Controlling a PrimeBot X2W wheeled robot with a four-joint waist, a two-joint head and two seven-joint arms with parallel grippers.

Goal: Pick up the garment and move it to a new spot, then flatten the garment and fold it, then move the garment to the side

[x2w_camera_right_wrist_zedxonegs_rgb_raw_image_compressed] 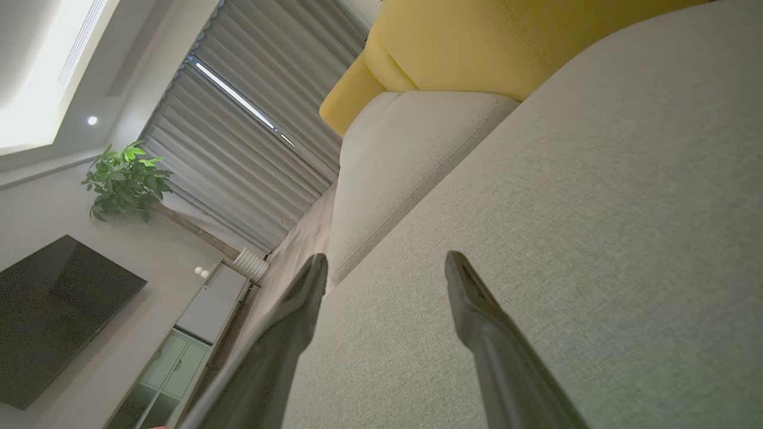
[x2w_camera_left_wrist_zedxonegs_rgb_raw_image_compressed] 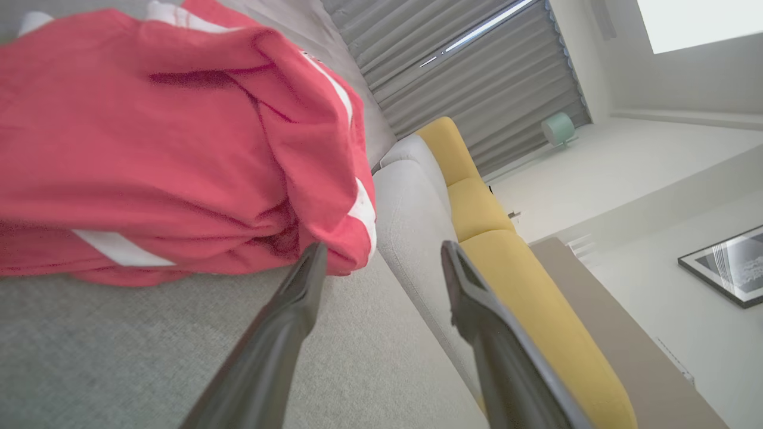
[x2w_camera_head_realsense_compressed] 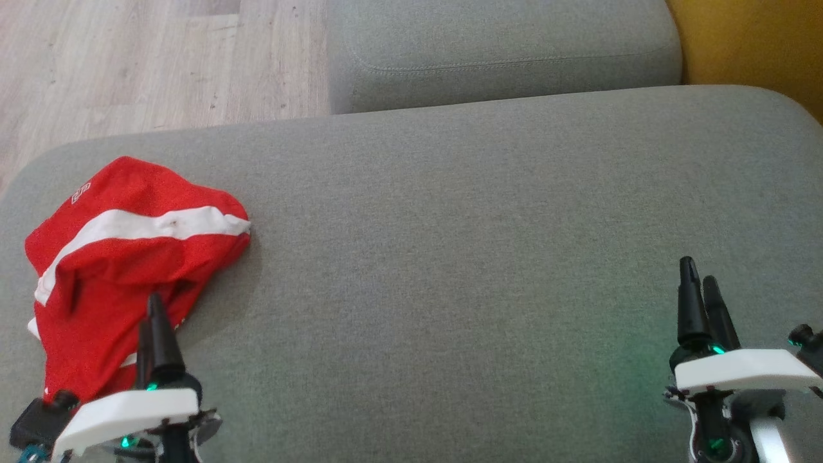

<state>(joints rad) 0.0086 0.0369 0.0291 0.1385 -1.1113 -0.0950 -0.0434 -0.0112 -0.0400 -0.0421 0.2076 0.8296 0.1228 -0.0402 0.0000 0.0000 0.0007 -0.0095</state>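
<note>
While the garment lies crumpled: you should count every step as pending, pick-up first.
Garment position: far left of the grey sofa seat.
Left gripper: fingers spread, empty, at garment's near edge.
Right gripper: fingers spread, empty, well apart.

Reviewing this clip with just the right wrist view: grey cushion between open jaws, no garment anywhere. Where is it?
Observer: The head view shows the red garment crumpled at the left end of the grey seat cushion, far from the right gripper.
Operator: Is the left gripper holding it?
Observer: No. Its jaws are open at the garment's near edge, with nothing between them.
Operator: Folded at all?
Observer: No, it is bunched, with a white stripe running across it.
</note>
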